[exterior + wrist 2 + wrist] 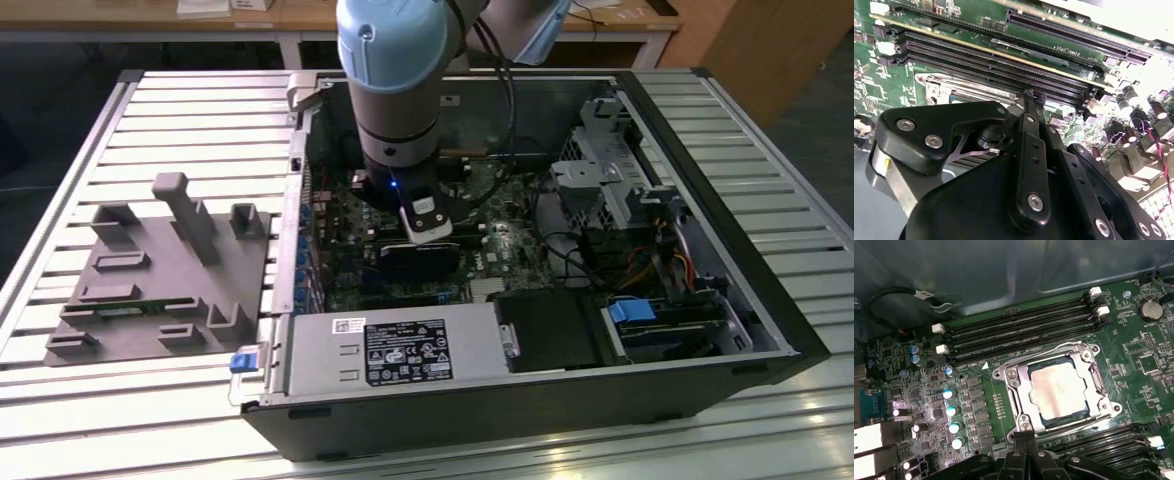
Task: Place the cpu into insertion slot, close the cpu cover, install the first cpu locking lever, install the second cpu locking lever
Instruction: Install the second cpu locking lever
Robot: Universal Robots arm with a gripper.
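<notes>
Black gripper (1021, 440) at lower centre of the first wrist view hovers just beside the insertion slot (1004, 375); jaws appear pinched together, holding nothing, though partly cropped. Cpu (1059, 387) sits seated in the slot, centre frame, with the cpu cover (1021, 385) closed around it.

The arm (395, 90) was a chunky round tube, pale blue on the upper joint and dark grey below, with a tiny blue light and a white camera block (427, 220) strapped near the wrist, plus a black cable (507, 90) hanging alongside. The hand (1026, 107) in the second wrist view was all matte black: flat linkage bars and rounded plates pinned with shiny silver screws.
</notes>
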